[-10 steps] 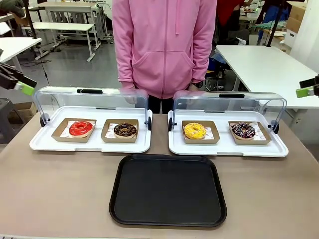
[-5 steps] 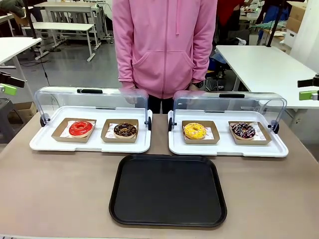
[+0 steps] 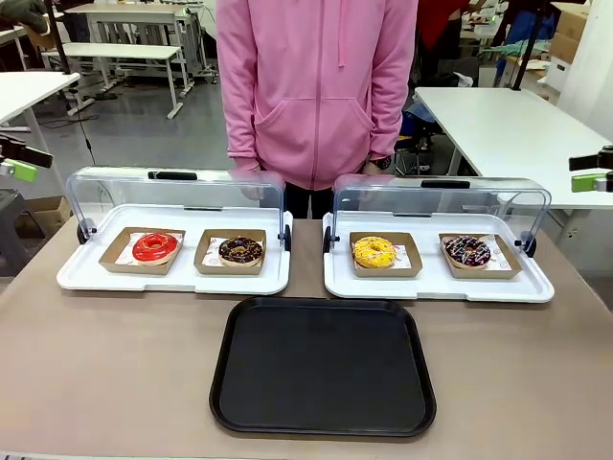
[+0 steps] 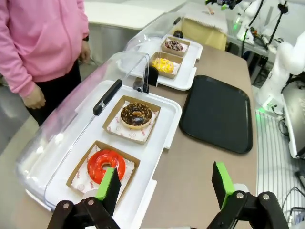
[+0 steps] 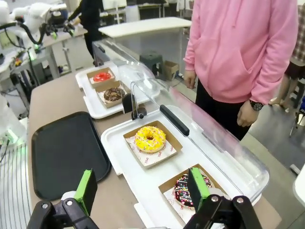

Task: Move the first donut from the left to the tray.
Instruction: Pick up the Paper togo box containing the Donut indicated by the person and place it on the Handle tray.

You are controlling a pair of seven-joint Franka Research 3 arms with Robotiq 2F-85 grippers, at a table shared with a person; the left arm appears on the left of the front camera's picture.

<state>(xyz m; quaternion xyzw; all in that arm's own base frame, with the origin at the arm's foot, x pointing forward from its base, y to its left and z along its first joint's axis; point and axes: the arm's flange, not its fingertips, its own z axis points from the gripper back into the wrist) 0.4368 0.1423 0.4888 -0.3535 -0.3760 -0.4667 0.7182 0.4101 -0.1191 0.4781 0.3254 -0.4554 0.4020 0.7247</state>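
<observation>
The red donut (image 3: 155, 246) sits in its cardboard holder (image 3: 115, 257) on the left white tray (image 3: 77, 280), well apart from the black tray (image 3: 323, 366). The left gripper (image 4: 166, 183) and the right gripper (image 5: 142, 186) are both wide open, holding nothing. I think a hard pinch could squash the glaze. The clear lid (image 3: 172, 196) behind and the chocolate donut (image 3: 240, 251) beside could get bumped.

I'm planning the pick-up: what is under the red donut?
The red donut sits on white printed paper inside a shallow brown cardboard holder, which rests on the left white tray. The paper directly beneath the donut is covered.
</observation>
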